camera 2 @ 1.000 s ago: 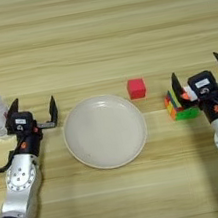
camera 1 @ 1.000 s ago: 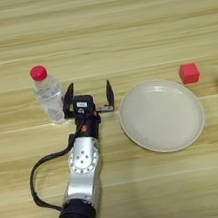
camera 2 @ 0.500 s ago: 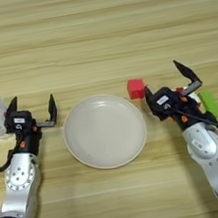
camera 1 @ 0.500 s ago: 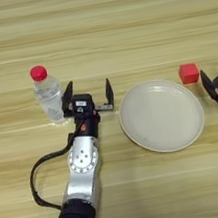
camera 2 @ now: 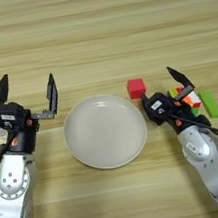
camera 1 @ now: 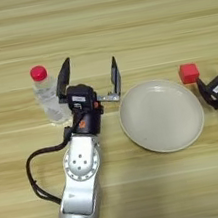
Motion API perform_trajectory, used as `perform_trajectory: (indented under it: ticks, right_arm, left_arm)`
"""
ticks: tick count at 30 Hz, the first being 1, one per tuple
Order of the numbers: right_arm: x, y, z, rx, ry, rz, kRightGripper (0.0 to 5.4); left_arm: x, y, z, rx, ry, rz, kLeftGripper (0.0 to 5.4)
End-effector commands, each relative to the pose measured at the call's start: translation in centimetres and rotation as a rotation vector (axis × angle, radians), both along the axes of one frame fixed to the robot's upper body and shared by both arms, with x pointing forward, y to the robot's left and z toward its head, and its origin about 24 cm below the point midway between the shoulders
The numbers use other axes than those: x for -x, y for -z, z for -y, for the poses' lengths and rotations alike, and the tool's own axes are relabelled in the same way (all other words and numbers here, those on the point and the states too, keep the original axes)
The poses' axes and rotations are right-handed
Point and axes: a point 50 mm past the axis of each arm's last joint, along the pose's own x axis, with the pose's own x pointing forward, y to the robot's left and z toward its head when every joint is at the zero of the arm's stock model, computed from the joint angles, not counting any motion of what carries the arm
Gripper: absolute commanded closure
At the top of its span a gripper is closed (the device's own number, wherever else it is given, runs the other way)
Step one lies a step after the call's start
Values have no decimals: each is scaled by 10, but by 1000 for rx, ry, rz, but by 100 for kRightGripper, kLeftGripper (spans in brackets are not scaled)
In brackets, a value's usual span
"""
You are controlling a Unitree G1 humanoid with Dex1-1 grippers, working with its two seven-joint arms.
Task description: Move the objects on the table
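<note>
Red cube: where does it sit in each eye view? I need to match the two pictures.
Left eye view: red cube at right, just past the plate's upper right rim.
Right eye view: red cube right of centre, by the same rim, near the right gripper.
Shared landmark: the plate.

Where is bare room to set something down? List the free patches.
Free: the table beyond everything, and the near strip between both arms. The plate is empty too. Crowded: right hand among cube, green block; bottle beside left hand.
</note>
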Motion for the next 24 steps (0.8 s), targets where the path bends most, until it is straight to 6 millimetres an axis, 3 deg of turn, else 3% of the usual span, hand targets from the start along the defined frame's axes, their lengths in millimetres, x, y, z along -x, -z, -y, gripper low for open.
perform_trajectory:
  ticks: [1, 14, 20, 24]
  right_arm:
    - [-3, 3, 0, 38, -5, -20, 3]
    - [-4, 17, -3, 60, -23, -87, 3]
    - [-3, 22, -16, 32, -75, -111, 3]
    - [-2, 22, -21, 19, -93, -117, 3]
  left_arm:
    - [6, -10, 4, 13, 6, 14, 0]
    - [5, -8, 3, 9, 3, -3, 0]
    - [-11, 20, -3, 2, -41, -140, 0]
    - [-14, 27, -5, -7, -51, -169, 0]
